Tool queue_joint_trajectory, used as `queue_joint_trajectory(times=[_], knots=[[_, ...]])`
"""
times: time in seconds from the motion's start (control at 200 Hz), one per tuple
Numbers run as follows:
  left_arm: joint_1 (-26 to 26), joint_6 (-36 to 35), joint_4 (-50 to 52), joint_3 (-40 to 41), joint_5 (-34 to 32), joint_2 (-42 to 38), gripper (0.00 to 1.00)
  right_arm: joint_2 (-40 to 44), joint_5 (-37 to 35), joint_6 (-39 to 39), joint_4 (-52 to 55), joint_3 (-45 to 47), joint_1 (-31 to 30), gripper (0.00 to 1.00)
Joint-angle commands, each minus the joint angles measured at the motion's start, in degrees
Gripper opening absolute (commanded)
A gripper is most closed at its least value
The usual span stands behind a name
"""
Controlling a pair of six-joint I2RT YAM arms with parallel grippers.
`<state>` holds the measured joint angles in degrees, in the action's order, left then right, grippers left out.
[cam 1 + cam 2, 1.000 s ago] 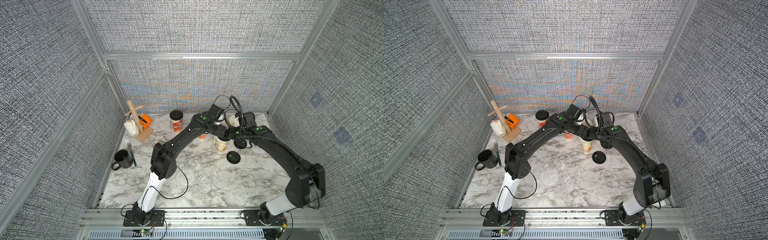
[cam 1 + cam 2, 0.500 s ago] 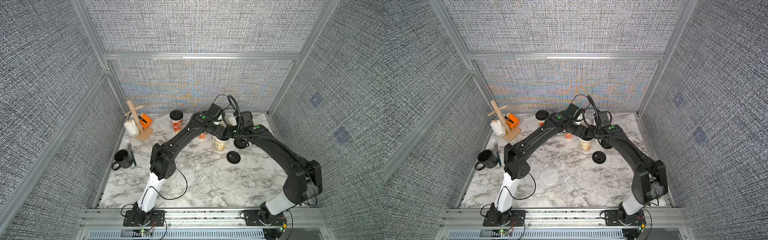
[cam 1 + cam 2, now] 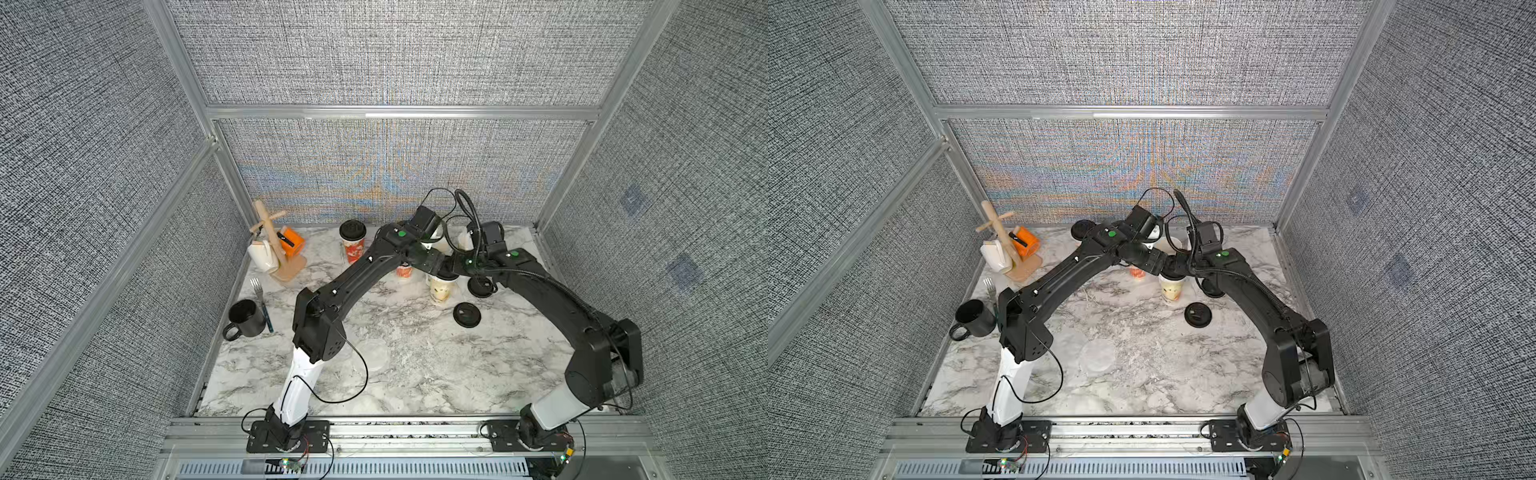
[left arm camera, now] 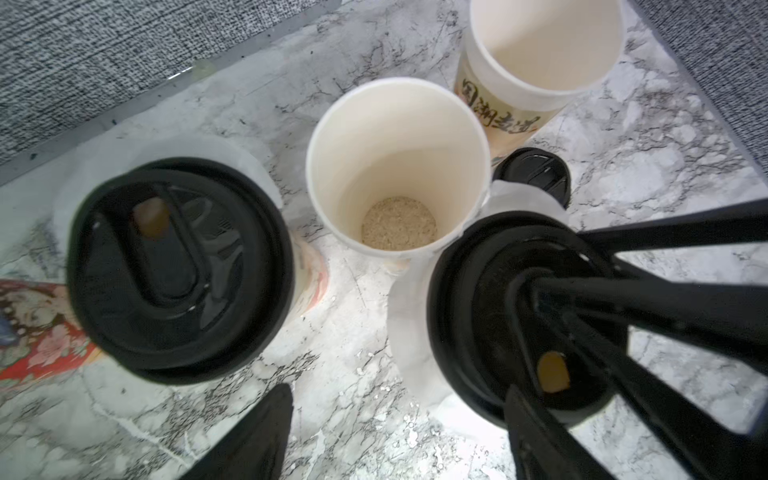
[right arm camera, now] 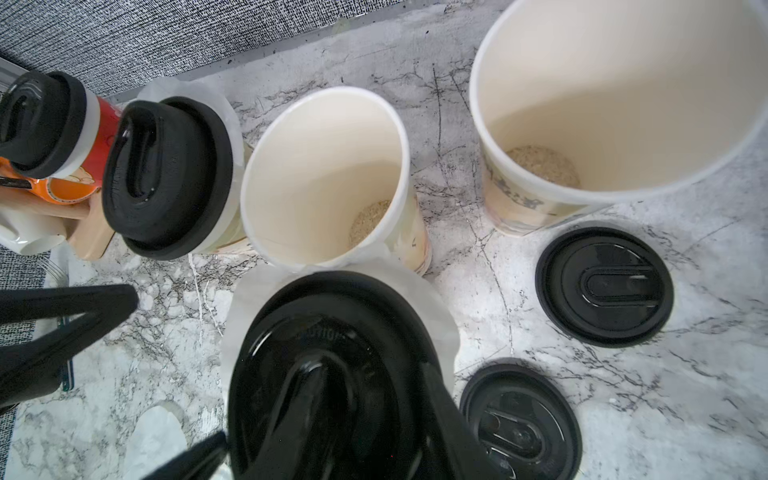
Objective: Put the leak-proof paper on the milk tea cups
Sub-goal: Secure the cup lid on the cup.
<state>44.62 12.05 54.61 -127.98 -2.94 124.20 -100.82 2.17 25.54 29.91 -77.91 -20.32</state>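
While both arms crowd the cups at the back of the tabletop (image 3: pixel 415 395), a lidded red milk tea cup (image 3: pixel 352 246) stands left of centre in a top view. Below it, mid-frame, one leak-proof paper disc (image 3: pixel 1097 355) lies flat and alone. Right of that, the left end effector (image 4: pixel 395 440) hangs spread wide, holding nothing. Further right, the right end effector (image 5: pixel 328 432) sits narrowed on a black lid (image 5: pixel 332 353) with a paper fringe (image 5: pixel 257 299) beneath it. Whether it grips, I cannot tell. Two loose lids (image 3: pixel 466 314) lie rightmost.

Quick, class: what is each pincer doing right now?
Left pincer: open, holding nothing.
Right pincer: on the black lid of a cup; grip cannot be told.
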Motion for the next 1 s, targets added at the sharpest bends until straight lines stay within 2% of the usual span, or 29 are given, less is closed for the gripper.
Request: queue_joint_trajectory(times=[0.0, 0.15, 0.56, 0.996], knots=[[-0.5, 1.5, 1.0, 1.1, -2.8, -1.6, 0.81, -1.0, -1.8, -0.1, 8.0, 0.7, -0.2, 0.38], [-1.4, 3.6, -2.7, 4.7, -0.6, -2.9, 0.78, -0.8, -1.9, -0.2, 8.0, 0.8, -0.3, 0.37], [-2.4, 6.6, -5.3, 4.5, 7.0, -1.4, 0.77, -1.0, -2.0, -0.4, 8.1, 0.7, -0.9, 0.38], [-3.1, 7.7, -2.9, 5.5, 8.7, 0.7, 0.76, -1.3, -2.0, -0.8, 8.1, 0.9, -1.0, 0.37]])
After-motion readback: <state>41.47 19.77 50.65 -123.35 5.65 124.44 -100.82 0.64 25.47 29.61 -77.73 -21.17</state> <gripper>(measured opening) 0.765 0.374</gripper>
